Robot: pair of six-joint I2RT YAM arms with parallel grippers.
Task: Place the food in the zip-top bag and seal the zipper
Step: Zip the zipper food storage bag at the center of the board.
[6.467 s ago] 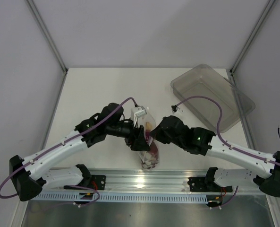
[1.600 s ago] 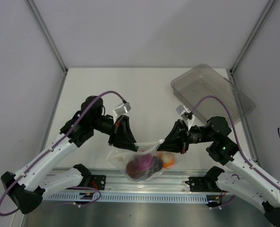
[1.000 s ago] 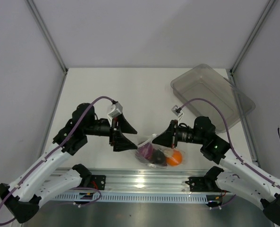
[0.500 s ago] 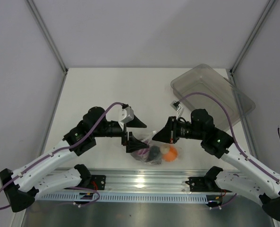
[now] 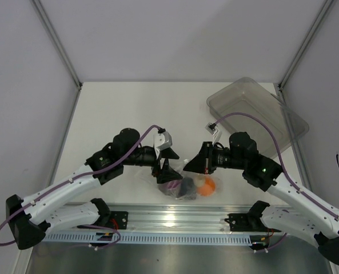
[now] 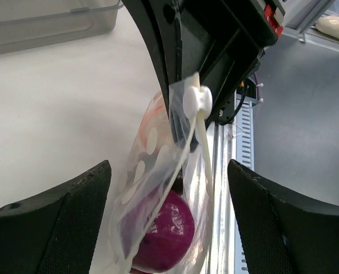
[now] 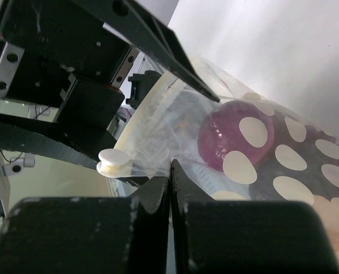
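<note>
Clear white-dotted zip-top bag [image 5: 183,181], crumpled, holding purple ball [image 5: 170,186], dark ball [image 5: 187,186] and orange ball [image 5: 209,185], white slider [image 6: 195,99] on zipper [image 6: 205,151]

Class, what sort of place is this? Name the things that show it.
Probably a robotics lab test cell: a left arm and right arm bolted to a metal rail, plain white walls boxing in the table, a clear bin.

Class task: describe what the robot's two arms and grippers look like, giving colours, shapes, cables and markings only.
The left arm and right arm have white link shells with black joints and bases. A purple cable loops along each. The left gripper and right gripper have black, tapering, wedge-shaped fingers. A small green light glows on the right arm.
</note>
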